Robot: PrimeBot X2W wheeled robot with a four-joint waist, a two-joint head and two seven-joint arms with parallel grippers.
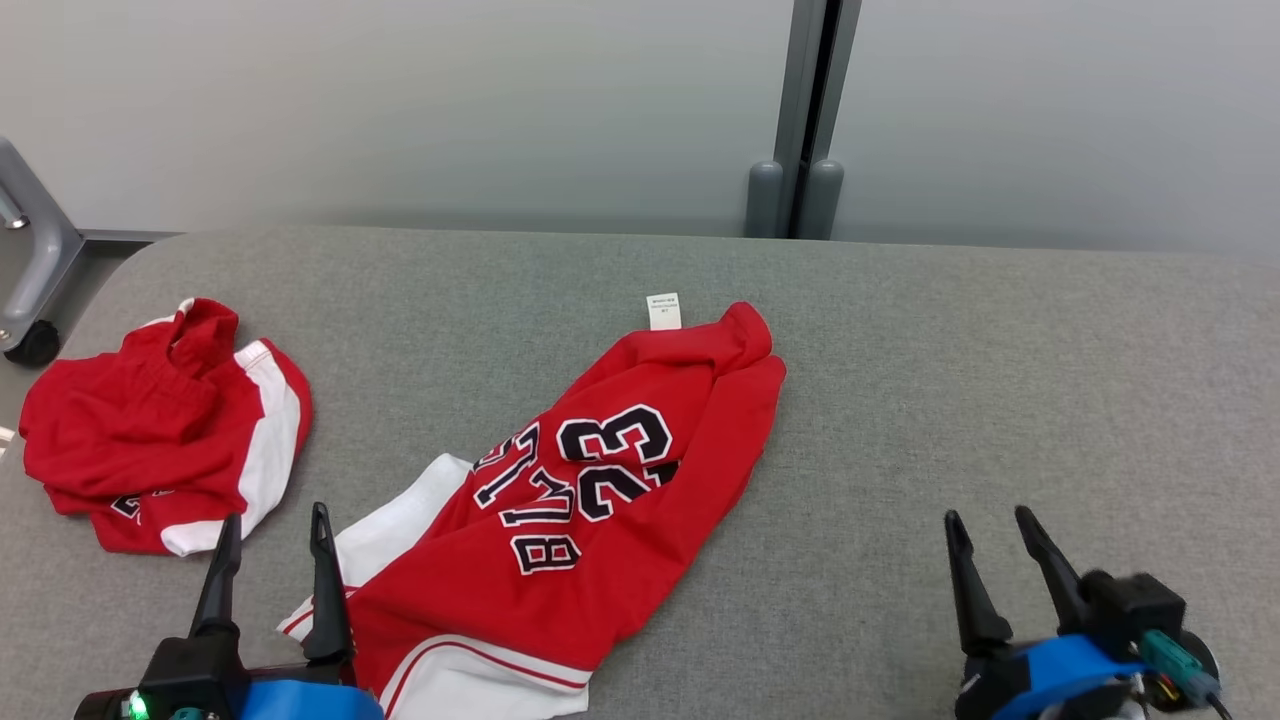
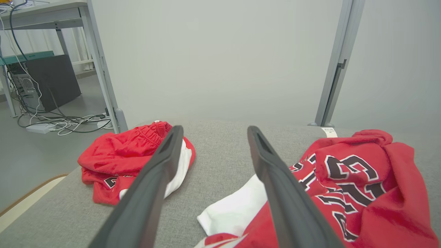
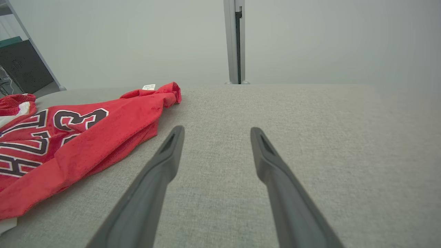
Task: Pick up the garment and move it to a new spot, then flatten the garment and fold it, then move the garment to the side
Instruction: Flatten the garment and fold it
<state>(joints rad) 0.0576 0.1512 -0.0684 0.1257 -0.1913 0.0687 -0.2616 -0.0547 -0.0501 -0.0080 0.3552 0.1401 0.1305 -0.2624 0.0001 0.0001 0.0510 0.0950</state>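
Observation:
A red garment (image 1: 590, 490) with white trim and the number 23 lies crumpled in the middle of the grey table (image 1: 950, 380); it also appears in the left wrist view (image 2: 361, 186) and the right wrist view (image 3: 69, 137). A white label (image 1: 664, 311) sticks out at its far end. My left gripper (image 1: 275, 525) is open at the lower left, just left of the garment's white edge, with nothing between its fingers. Over bare table at the lower right, my right gripper (image 1: 990, 528) is open and empty, well clear of the garment.
A second red and white garment (image 1: 160, 430) lies bunched at the table's left end, also seen in the left wrist view (image 2: 127, 158). A grey wall with a vertical post (image 1: 805, 120) stands behind the table. Off the left edge are a desk leg, cables and a computer (image 2: 51, 82).

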